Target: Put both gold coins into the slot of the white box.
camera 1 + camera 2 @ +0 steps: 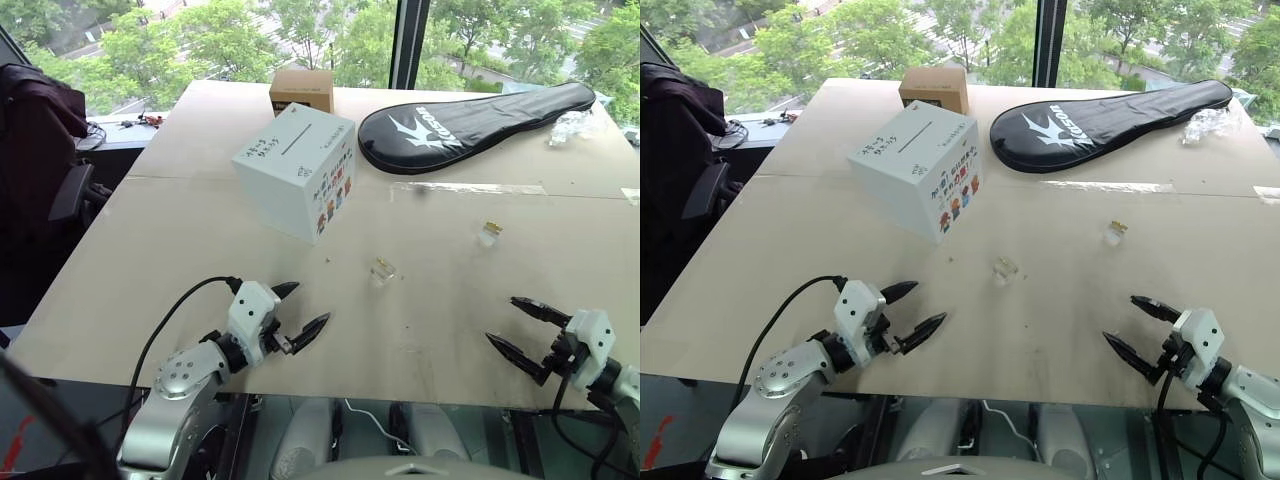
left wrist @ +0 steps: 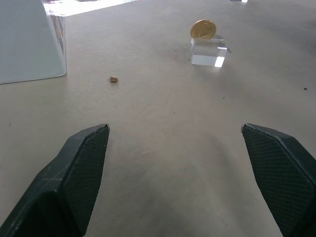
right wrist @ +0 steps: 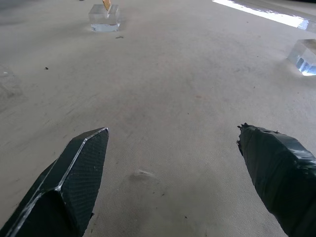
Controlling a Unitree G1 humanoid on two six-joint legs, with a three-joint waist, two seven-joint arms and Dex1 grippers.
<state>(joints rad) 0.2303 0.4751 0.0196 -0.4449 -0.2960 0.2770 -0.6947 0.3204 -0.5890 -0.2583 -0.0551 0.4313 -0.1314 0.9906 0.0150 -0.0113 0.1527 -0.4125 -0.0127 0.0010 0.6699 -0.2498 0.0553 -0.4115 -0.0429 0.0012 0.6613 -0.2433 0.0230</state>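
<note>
Left wrist view shows the left gripper [image 2: 175,173] with its two black fingers spread wide and nothing between them, hovering just above the bare table [image 1: 200,230]. Ahead of it, one gold coin [image 2: 203,29] stands on edge on a small clear holder [image 2: 208,51], with open tabletop between the fingers and the holder. A tiny brown speck [image 2: 113,79] lies nearer the white box [image 1: 296,168], whose corner is cut off by the frame there.

The right gripper [image 1: 528,331] is likewise spread wide and empty, near the table's front edge, well to the right of the white box. The second gold coin [image 1: 491,227] sits on another clear holder [image 1: 488,236], farther right of the box than the first; from the head camera both coins are small and hard to make out.

The white box rests at an angle toward the back left of the table, its slot [image 1: 298,139] on the top face, facing up. A brown carton [image 1: 301,91] stands just behind the box, partly hidden by it. A black racket cover [image 1: 470,122] lies to the box's right, near the far edge. The tabletop in front of the box is open.
</note>
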